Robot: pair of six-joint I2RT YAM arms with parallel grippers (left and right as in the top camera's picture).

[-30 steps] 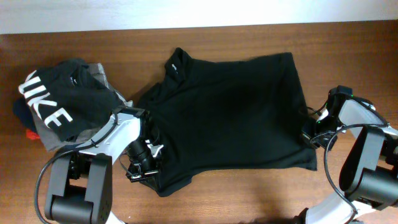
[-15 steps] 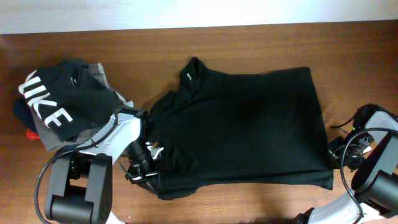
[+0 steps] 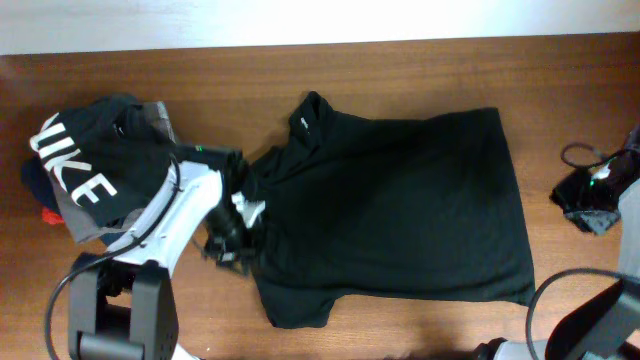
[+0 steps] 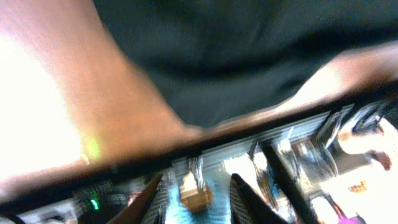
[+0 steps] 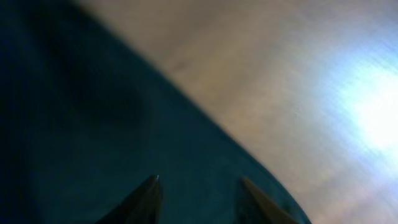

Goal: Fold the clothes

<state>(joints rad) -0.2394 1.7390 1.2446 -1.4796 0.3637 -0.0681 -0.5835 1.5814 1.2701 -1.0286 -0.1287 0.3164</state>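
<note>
A robotics lab bench, it seems — a white-and-black left robot arm [image 3: 175,215] and right robot arm [image 3: 628,200] rise from the near edge of a brown wood-grain table [image 3: 400,80], with thin black cables attached to the arms, a plain white wall [image 3: 300,20] behind — and blurred clutter [image 4: 280,168] past the edge.

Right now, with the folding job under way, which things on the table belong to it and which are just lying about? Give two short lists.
Belongs to the job:
- black T-shirt, spread out on the table

Just lying about:
- black NIKE garment
- grey folded garment, in the same pile
- something red at the edge of the pile, too small to identify
</note>
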